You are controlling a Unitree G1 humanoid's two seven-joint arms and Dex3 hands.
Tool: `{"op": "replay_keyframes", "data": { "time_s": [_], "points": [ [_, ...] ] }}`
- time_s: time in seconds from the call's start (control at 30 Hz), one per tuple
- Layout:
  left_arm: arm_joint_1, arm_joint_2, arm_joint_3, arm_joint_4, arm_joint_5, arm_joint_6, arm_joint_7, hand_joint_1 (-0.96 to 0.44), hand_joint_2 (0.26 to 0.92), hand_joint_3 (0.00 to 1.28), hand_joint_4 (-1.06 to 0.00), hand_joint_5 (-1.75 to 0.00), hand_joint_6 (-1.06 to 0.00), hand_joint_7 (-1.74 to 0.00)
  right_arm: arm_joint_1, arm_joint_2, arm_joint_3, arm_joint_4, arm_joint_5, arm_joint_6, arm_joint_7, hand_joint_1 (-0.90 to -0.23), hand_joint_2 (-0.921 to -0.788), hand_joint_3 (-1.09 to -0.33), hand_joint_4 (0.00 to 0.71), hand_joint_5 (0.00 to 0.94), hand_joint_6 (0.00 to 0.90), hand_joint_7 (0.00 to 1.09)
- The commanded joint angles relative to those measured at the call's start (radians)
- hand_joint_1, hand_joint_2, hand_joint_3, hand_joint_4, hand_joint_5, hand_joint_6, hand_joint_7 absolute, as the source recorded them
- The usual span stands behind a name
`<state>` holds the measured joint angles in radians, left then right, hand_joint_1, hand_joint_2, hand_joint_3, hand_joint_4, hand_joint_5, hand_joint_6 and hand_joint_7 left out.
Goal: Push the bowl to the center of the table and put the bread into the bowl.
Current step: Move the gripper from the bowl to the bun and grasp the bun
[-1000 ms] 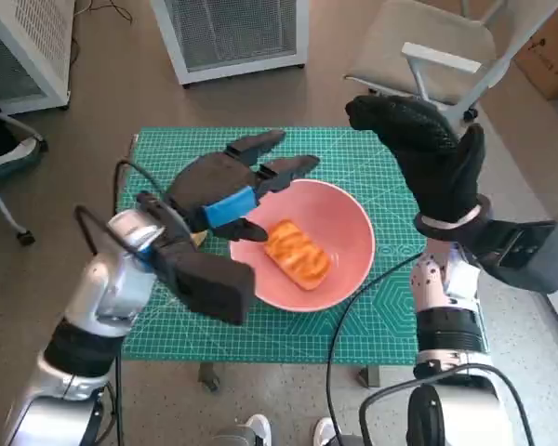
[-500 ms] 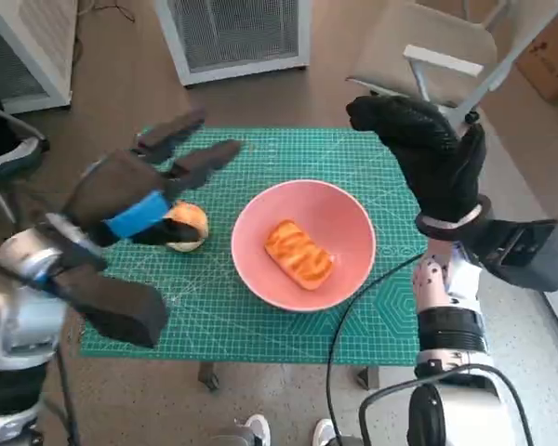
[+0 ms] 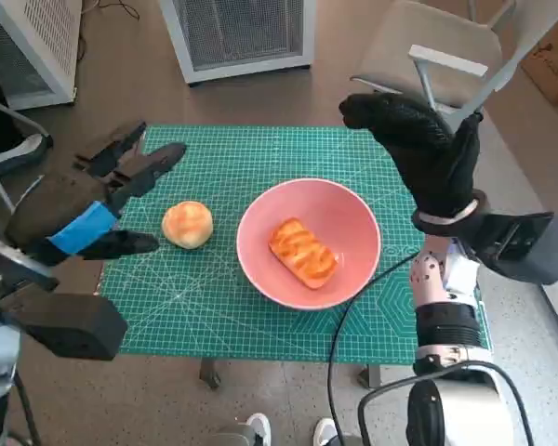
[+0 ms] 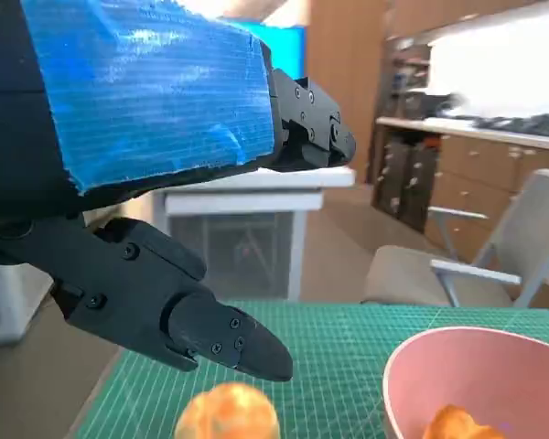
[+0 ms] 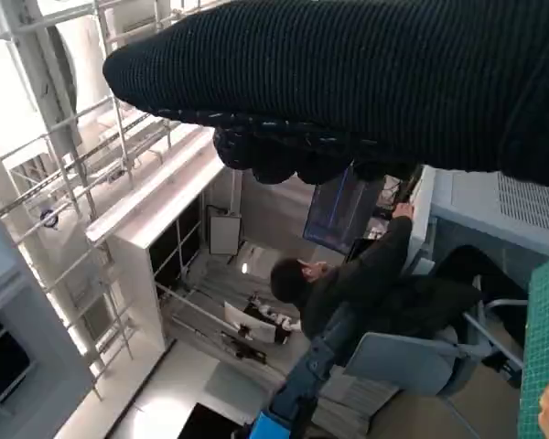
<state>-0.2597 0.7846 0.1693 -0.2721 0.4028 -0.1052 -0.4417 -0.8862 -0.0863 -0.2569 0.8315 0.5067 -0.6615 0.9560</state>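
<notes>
A pink bowl [image 3: 353, 219] stands near the middle of the green cutting mat [image 3: 260, 153] and holds a glazed orange pastry [image 3: 303, 252]. The left wrist view shows the bowl [image 4: 439, 375] and pastry [image 4: 457, 423] too. A round bread roll [image 3: 187, 224] lies on the mat left of the bowl, seen also as the roll [image 4: 227, 413] in the left wrist view. My left hand [image 3: 79, 206] hovers left of the roll, fingers spread, holding nothing. My right hand [image 3: 418, 149] is raised above the mat's right side, fingers curled together and empty.
A grey chair [image 3: 437, 46] stands behind the table on the right, a white unit [image 3: 242, 32] behind the middle. A person [image 5: 366, 283] sits in the right wrist view. A cable [image 3: 353, 307] runs across the mat's front right.
My left hand has drawn back from over the bowl's left rim to the table's left side, uncovering the roll. My right hand has stayed put.
</notes>
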Motion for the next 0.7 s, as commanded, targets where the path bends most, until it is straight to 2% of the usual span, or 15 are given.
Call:
{"op": "replay_keyframes", "data": {
  "time_s": [0.03, 0.3, 0.7],
  "points": [
    [0.031, -0.007, 0.013, -0.042, -0.019, 0.052, -0.012, -0.37, 0.759, 0.0, -0.18, -0.02, -0.33, -0.08, 0.001, 0.002, 0.0, 0.022, -0.005, 0.014, 0.014, -0.663, -0.921, -0.71, 0.204, 0.001, -0.001, 0.57],
    [0.041, -0.005, -0.007, -0.03, -0.013, 0.072, -0.003, -0.36, 0.755, 0.0, -0.19, -0.01, -0.34, -0.08, -0.001, 0.0, -0.001, 0.025, -0.007, 0.014, 0.017, -0.67, -0.921, -0.709, 0.206, 0.002, 0.0, 0.58],
    [0.017, -0.009, -0.058, 0.054, 0.009, 0.041, 0.031, -0.38, 0.759, 0.0, -0.19, -0.01, -0.34, -0.06, -0.013, -0.001, -0.011, 0.047, 0.0, 0.018, 0.038, -0.682, -0.921, -0.708, 0.21, 0.003, 0.0, 0.59]
  ]
}}
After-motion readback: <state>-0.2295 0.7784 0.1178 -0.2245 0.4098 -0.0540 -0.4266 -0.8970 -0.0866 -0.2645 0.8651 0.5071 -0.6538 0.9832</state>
